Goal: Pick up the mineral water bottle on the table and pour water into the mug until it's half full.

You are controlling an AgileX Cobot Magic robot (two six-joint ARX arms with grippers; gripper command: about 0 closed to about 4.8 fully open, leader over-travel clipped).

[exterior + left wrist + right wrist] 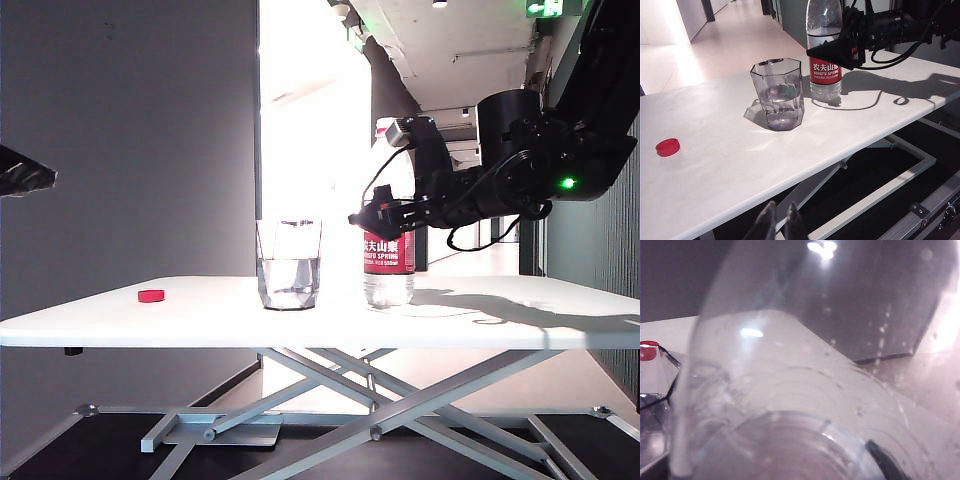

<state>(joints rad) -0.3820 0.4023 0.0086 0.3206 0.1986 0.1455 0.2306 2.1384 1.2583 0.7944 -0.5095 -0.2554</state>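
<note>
The mineral water bottle (388, 262) (825, 75) stands upright on the white table (200, 305) (715, 165), right of the mug (289, 265) (778, 92). The mug is a clear faceted tumbler with water (289, 280) in its lower part. My right gripper (375, 217) (834, 50) straddles the bottle at label height, its jaws wide on either side, open. In the right wrist view the bottle's clear shoulder (790, 390) fills the picture and both dark fingertips show. My left gripper (779, 214) hangs off the table's near edge, fingers together, holding nothing.
A small red cap (151, 295) (667, 147) (646, 351) lies on the table to the left of the mug. Grey scissor frame bars (370, 395) run under the tabletop. A bright corridor opens behind.
</note>
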